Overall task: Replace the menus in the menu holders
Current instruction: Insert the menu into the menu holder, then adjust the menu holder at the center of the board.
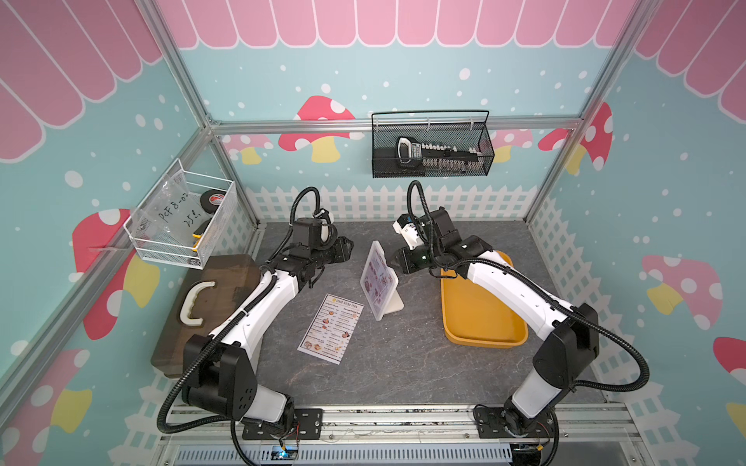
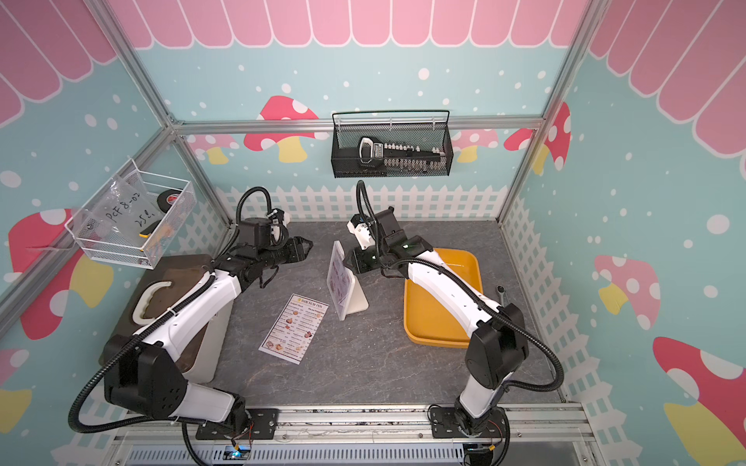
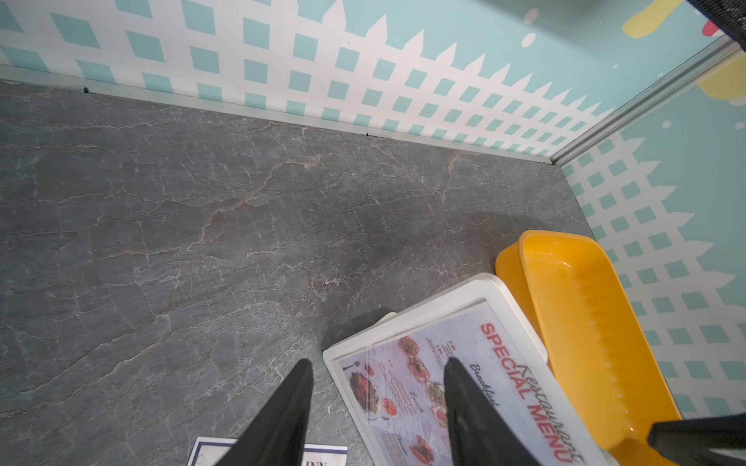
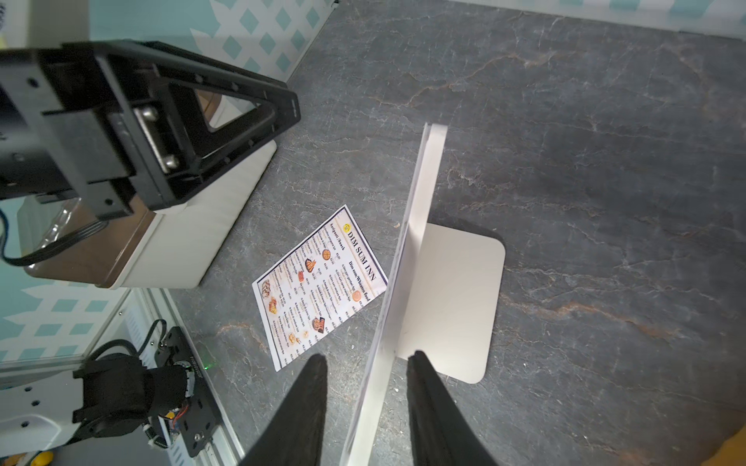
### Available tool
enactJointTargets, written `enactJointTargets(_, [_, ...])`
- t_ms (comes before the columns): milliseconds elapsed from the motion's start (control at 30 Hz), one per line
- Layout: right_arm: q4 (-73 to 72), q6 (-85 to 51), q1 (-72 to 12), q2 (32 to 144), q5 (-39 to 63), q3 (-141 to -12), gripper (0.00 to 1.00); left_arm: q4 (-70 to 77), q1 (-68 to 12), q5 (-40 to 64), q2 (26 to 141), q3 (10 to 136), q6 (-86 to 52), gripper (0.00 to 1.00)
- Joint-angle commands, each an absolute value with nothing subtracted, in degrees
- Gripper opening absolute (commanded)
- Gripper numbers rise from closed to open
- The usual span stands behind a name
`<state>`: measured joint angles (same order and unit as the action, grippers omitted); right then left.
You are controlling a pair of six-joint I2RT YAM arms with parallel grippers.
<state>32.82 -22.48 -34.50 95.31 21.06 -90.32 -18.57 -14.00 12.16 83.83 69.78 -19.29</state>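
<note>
Nearby, the yellow tray (image 1: 480, 318) sits just beside the menu holder (image 1: 395, 303).

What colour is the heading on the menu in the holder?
Red, on the special menu; clearest in the left wrist view.

Right arm (image 1: 516, 290) hides much of yellow tray (image 1: 476, 318). DIM SUM INN menu (image 3: 327, 456) cut off at left wrist view's edge; small print unreadable in both top views.
</note>
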Motion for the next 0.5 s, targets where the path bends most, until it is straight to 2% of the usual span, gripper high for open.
enactJointTargets(0, [34.2,-21.5,-34.7,93.2,21.0,-87.8,0.48,-18.4,-13.7,11.9,81.8,69.6,-19.3,0.53])
enactJointTargets(167, [35.3,-20.1,-36.4,91.3,16.7,-85.5,0.61,-18.4,-13.7,12.3,81.3,69.9,-19.4,0.53])
enactJointTargets(467, [33.8,-20.6,-39.1,92.8,11.3,-82.8,0.64,-18.7,-13.7,12.2,80.9,70.0,-19.2,0.53])
